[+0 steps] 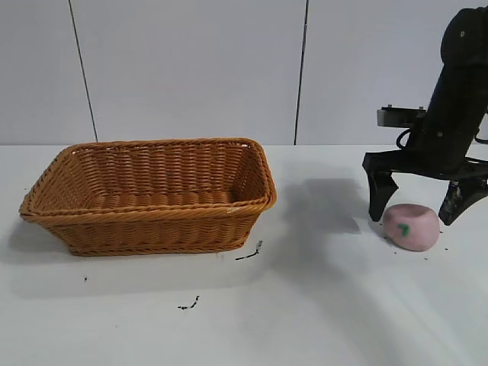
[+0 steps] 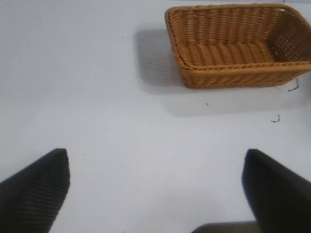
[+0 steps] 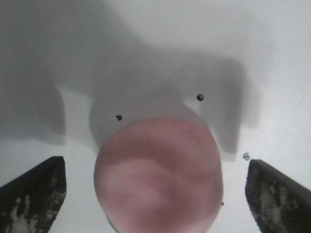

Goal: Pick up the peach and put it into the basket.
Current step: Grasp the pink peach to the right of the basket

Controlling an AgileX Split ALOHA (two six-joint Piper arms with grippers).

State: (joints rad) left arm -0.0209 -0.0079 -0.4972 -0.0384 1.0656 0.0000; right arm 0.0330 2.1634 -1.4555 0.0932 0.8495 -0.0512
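Wicker basket (image 1: 152, 194) holds nothing; peach (image 1: 411, 226) btwn spread right jaws.

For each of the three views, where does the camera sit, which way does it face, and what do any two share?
Exterior: beside the table, roughly level, facing the basket, the peach and the right gripper, open astride the peach.
Left wrist: on the left arm, looking down past its open left gripper at bare table toward the basket.
Right wrist: on the right arm, looking straight down at the peach between its fingers.
Shared: the basket in exterior and left wrist; the peach in exterior and right wrist.
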